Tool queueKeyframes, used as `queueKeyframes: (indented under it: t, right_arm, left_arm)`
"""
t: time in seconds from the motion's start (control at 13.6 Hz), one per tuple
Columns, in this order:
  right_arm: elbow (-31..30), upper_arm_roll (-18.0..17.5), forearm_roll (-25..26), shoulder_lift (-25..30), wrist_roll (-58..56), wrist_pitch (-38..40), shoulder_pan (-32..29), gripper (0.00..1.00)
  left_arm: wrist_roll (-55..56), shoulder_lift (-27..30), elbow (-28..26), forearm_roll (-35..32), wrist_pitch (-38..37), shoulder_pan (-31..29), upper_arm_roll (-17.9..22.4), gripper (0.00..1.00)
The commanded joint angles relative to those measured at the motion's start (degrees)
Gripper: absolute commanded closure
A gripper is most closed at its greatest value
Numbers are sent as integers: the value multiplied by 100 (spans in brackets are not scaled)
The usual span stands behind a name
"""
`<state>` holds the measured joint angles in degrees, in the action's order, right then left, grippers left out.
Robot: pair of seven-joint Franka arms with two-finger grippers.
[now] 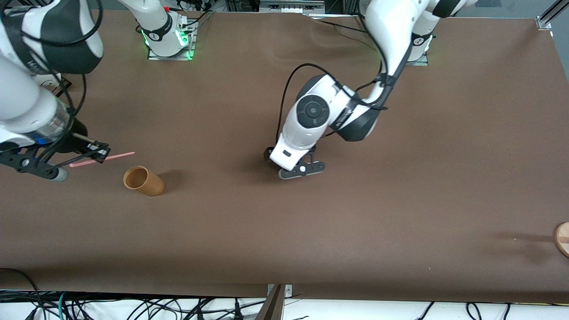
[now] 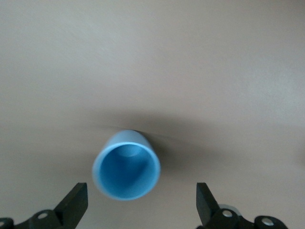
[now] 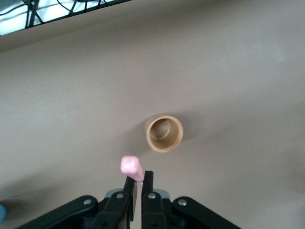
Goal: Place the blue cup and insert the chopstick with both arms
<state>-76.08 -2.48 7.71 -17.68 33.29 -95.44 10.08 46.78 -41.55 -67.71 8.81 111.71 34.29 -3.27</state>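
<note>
At the left edge of the front frame we see the right tool [image 1: 95,153] pinched shut on the chopstick [image 1: 103,158], which sticks out level above the tabletop [image 1: 400,200]; the right wrist view shows the pink tip [image 3: 131,167] poking past the closed fingers. We judge the stick light, stiff and smooth, so a grip near the middle, as here, leaves a good length free for inserting, though it could pivot between the pads if it bumps a rim. Just to its right and slightly lower in the frame stands a tan cup [image 1: 143,180], a near obstacle for any swing of the stick. At frame centre the left tool [image 1: 295,166] hangs low over the tabletop with its fingers spread wide; the blue cup [image 2: 126,164] is hidden under that arm in the front view, but the left wrist view shows it upright, mouth toward the camera, not yet between the open fingers [image 2: 76,202]. We expect the cup to be light, rigid and a little slick, best taken across its outer wall. To the right the tabletop lies bare almost to the edge, where a wooden object [image 1: 562,239] peeks in at lower right, so there is wide room for setting the cup down.
</note>
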Motion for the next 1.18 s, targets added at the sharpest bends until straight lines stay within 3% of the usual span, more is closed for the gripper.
queueKeyframes:
  t: [0.0,0.22,0.44,0.81,0.96,1.1]
  right_arm:
    - [40,-16,107,71,948,201,422,100]
    - [31,-7,160,-16,2406,140,1090,100]
    - [40,-7,300,-297,3637,-157,1802,100]
    - [75,2,1064,-964,5992,-993,2963,100]
    - [154,63,1293,-1219,6434,-1143,3393,100]
    - [233,37,1548,-1361,6848,-1335,3448,100]
  left_arm:
    - [-1062,558,-189,42,-605,-509,-16,0]
    - [-1899,919,-251,33,-1028,-1097,10,0]
    - [-2786,1411,-672,24,-1108,-1967,37,0]
    - [-3420,2070,-822,24,-1678,-3137,45,0]
    - [-3684,2316,-857,24,-1907,-3515,45,0]
    - [-3755,2571,-858,24,-2231,-3674,159,0]
